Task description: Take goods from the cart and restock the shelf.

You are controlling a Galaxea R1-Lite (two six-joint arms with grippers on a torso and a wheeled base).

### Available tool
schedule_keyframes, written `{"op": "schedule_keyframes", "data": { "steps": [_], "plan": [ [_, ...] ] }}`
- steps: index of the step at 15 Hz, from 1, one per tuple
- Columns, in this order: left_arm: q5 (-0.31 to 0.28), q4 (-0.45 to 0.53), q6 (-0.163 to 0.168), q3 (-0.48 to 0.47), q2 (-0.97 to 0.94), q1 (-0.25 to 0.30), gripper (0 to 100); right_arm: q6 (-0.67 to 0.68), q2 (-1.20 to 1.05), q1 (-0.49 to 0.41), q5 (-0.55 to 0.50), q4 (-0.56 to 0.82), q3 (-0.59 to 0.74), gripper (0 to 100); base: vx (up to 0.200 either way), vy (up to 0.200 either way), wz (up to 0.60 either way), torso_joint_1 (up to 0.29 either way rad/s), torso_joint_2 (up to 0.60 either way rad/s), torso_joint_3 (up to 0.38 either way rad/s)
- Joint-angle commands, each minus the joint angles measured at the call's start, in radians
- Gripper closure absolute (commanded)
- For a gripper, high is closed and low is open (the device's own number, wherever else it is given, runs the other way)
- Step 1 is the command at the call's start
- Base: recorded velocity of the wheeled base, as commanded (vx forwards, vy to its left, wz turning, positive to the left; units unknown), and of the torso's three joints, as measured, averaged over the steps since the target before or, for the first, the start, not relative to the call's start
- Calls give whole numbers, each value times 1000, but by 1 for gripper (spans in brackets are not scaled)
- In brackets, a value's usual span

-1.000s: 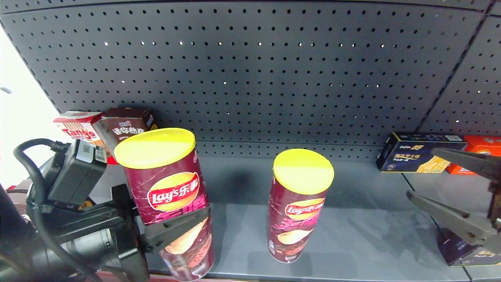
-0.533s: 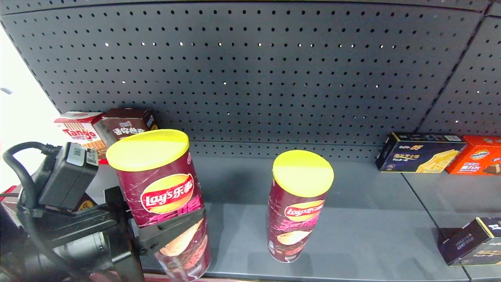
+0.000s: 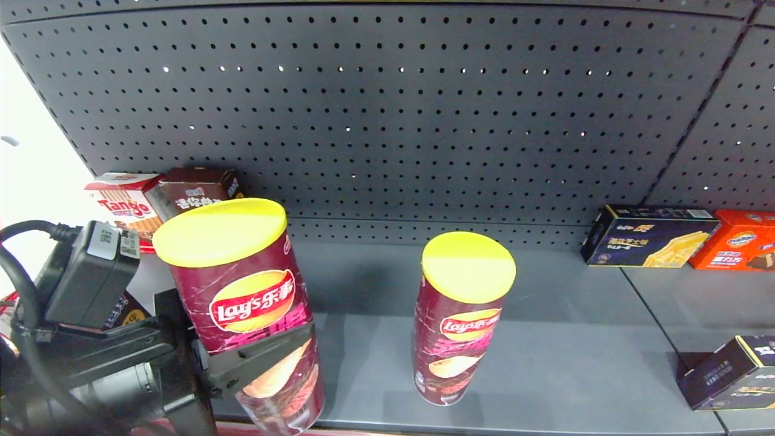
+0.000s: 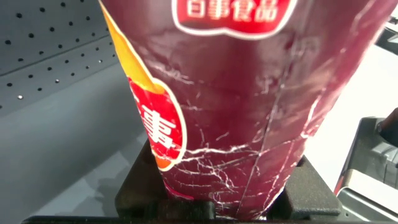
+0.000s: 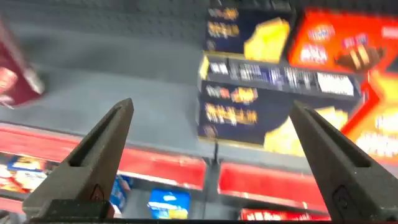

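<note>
Back-left corner of the shelf (image 3: 575, 363): a red-and-white wafer box (image 3: 121, 203) and a brown box (image 3: 197, 188), touching, both against the pegboard. In front of them, at the front-left edge, the left pincer (image 3: 251, 357) is clamped across the lower body of a maroon chip can (image 3: 242, 303) with a yellow lid. The can leans, top toward the left end. Its base sits right at the shelf's front lip; cannot tell whether it rests on the shelf or hangs just above. Mid-shelf, a second chip can (image 3: 460, 321) stands upright, well apart from the held one. Back-right: a dark blue box (image 3: 651, 236) beside an orange box (image 3: 738, 245); front-right corner, another dark box (image 3: 726, 372). The right pincer (image 5: 211, 106) is spread wide and holds nothing, facing those right-hand boxes from out in front. Risks, as judged: letting go now, with the can tilted and its base at the lip, would likely send it toppling off the front. A tall can held low may also swing, and a sideways slide could knock the standing can over.
</note>
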Motion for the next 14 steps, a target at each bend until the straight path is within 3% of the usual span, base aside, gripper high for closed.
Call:
{"op": "schedule_keyframes", "data": {
  "steps": [1,2,4,7,9,12,14],
  "plan": [
    [1,2,2,0,-17,0,100,10,-26,-2,-69,-55,134,0,0,0,0,0,0,0],
    [1,2,2,1,-19,0,100,19,-26,-2,-94,-102,190,0,0,0,0,0,0,0],
    [-1,0,2,0,-25,-5,100,25,-26,-2,-86,-72,188,0,0,0,0,0,0,0],
    [-5,0,4,-4,-24,-17,100,47,-26,-2,-2,-70,187,0,0,0,0,0,0,0],
    [-5,0,5,-5,-24,-46,100,47,-26,-7,-95,-64,185,0,0,0,0,0,0,0],
    [-9,0,5,-4,-24,-48,100,39,-26,-11,-212,-64,188,0,0,0,0,0,0,0],
    [-25,0,5,-10,-22,-49,100,39,-26,-11,-14,-64,190,0,0,0,0,0,0,0]
  ]
}}
